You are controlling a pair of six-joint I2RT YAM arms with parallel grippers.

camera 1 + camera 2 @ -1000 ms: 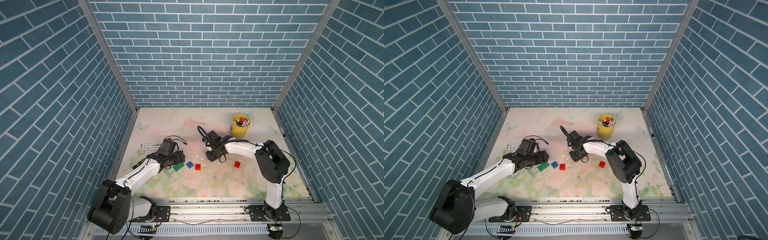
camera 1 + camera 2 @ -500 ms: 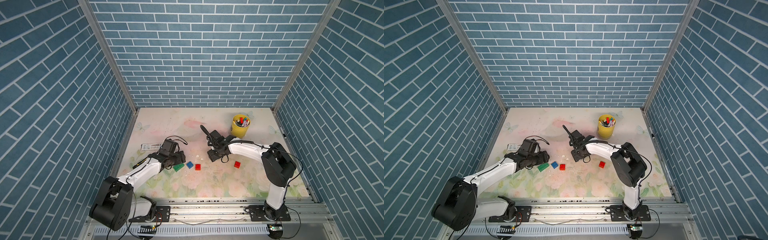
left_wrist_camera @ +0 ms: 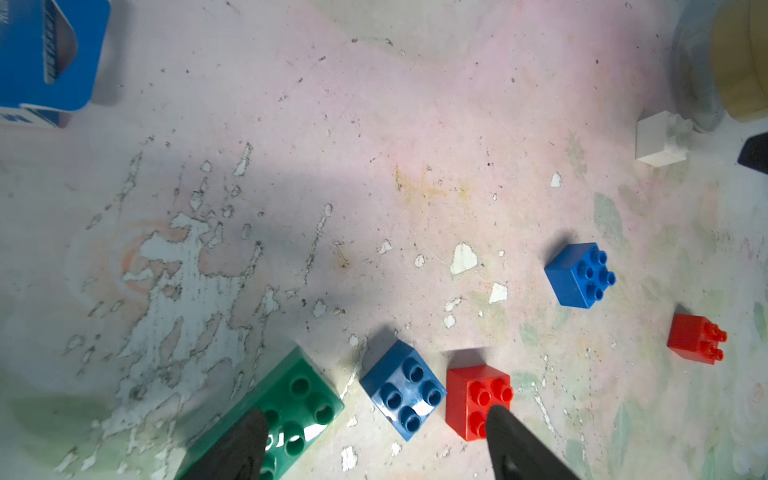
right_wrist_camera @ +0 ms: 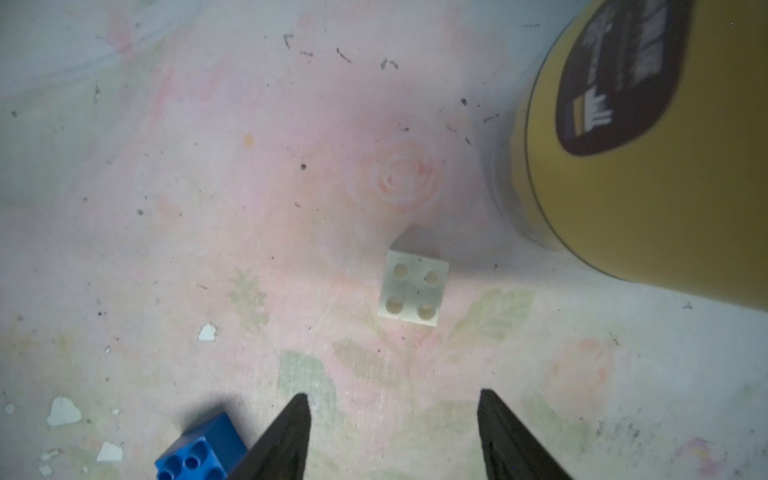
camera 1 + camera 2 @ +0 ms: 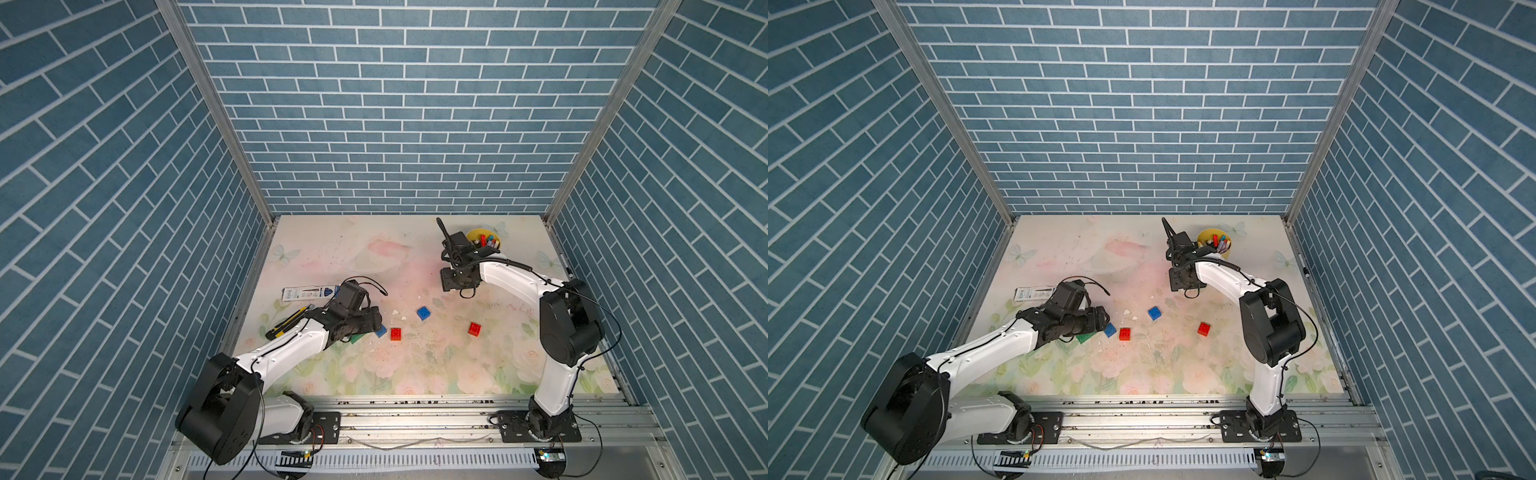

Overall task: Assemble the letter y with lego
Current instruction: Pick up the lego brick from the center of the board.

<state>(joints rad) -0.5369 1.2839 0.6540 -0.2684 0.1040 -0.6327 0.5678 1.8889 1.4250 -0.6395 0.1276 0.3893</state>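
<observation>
Left wrist: 6 lego bricks (image 3: 297, 399) (image 3: 405, 390) (image 3: 473, 399) (image 3: 577, 276) (image 3: 696, 338) (image 3: 660, 141)

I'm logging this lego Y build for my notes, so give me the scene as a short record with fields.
left pincer: open, empty, over a row of green brick, blue brick and red brick
right pincer: open, empty, white brick just ahead of it
white brick: alone, beside the yellow cup
other bricks: second blue brick and second red brick lie apart from the row
progress: no bricks stacked yet
</observation>
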